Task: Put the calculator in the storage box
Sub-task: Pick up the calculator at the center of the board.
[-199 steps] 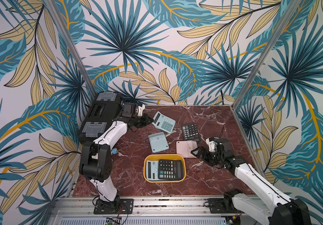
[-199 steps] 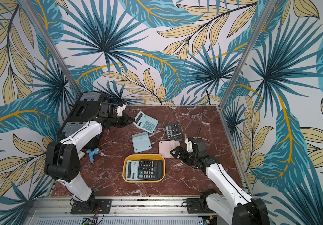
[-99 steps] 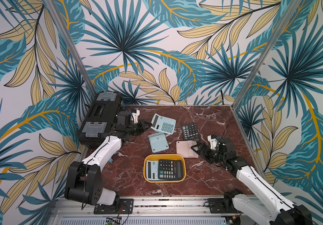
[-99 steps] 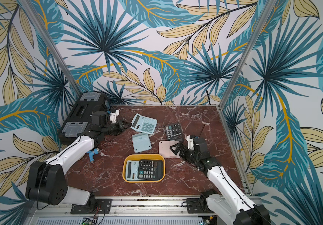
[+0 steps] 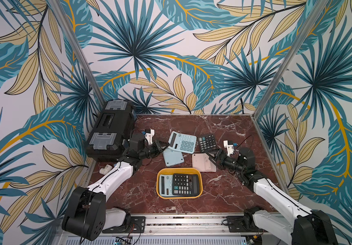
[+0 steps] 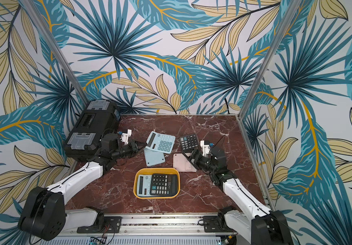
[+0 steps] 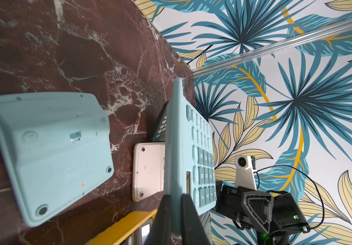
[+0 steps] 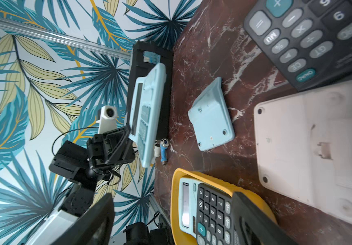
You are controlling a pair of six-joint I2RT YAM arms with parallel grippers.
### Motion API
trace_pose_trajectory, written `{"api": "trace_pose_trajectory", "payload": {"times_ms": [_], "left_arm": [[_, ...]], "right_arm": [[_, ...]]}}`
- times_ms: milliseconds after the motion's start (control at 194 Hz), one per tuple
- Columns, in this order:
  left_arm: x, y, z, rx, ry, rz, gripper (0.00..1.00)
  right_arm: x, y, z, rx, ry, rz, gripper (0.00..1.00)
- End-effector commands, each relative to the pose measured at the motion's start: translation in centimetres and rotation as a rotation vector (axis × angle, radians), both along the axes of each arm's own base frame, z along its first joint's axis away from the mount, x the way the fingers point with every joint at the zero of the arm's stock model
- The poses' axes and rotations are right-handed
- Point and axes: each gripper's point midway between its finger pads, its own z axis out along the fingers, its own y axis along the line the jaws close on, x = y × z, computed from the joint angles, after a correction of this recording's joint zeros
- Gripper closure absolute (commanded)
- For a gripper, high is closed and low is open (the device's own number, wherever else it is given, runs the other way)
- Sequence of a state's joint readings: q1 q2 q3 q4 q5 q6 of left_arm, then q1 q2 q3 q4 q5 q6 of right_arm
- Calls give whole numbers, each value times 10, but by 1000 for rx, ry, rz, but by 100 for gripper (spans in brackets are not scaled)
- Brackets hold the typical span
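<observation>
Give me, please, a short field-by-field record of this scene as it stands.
left gripper: shut on the edge of the lifted blue calculator, held in the air
right gripper: open, empty, by the face-down pink calculator
yellow storage box: holds the boxed blue calculator and the boxed black calculator
outside the box: face-down blue calculator, face-up black calculator
left rear: black toolbox
</observation>
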State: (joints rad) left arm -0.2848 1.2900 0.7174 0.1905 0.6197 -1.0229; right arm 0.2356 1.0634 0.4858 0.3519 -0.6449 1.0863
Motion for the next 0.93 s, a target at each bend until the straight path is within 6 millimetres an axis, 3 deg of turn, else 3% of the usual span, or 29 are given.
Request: {"api": "trace_pose_trajectory", "payload": {"times_ms": [0,165,599,925], "left_arm": [[-5,-4,18,-59,-84,9,100],[-16,-7,20,-73,-94,6,100],[-32,-8,24,-63,-109,-8,100],[-36,-11,23,-70,-108,-16,100]], "right_arm": [[3,6,24,96,-63,21,20],[9,11,23,129,-47,35,31],[13,36,28,187,-52,101,37],[14,56,28,199,-51,133,49]]}}
